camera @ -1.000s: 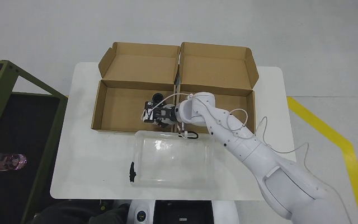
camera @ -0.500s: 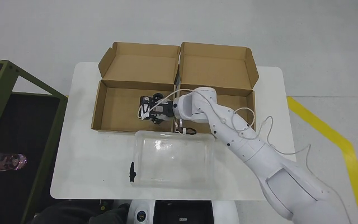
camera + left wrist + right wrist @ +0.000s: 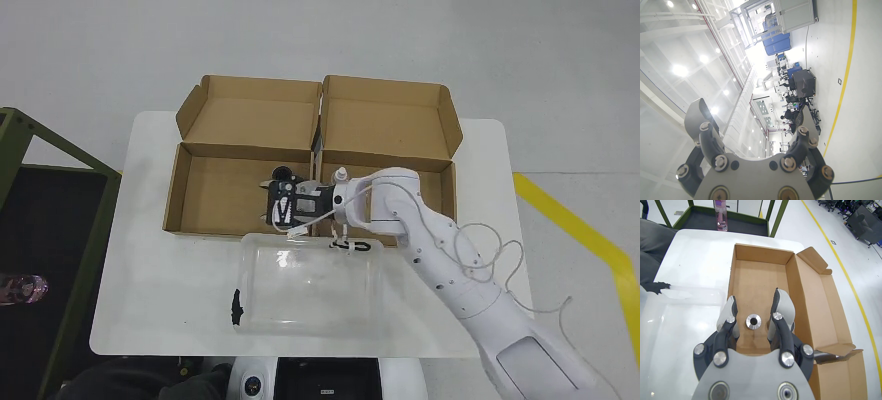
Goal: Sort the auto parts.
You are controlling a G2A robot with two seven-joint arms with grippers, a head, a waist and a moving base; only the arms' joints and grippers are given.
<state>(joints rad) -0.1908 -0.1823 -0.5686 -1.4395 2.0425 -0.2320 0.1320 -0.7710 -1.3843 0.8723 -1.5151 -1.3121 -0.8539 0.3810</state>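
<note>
The sorting seems partly done. On the left, a small black piece (image 3: 236, 305) sits at the edge of the clear bin (image 3: 320, 290), perhaps yet to be sorted. A silver metal ring (image 3: 753, 322) lies flat on the floor of the left cardboard box (image 3: 205, 190). The right hand (image 3: 755, 296) hovers over the ring, released, its fingers either side and apart from it. The left hand (image 3: 751, 106) gapes, holding nothing.

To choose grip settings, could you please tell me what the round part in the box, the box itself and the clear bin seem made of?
Round part: likely bare machined metal; bright silvery face with a bored centre hole.
Box: cardboard, matte brown, with creased, folded flaps.
Bin: probably clear plastic, glossy; the table shows through and its walls catch highlights.
</note>
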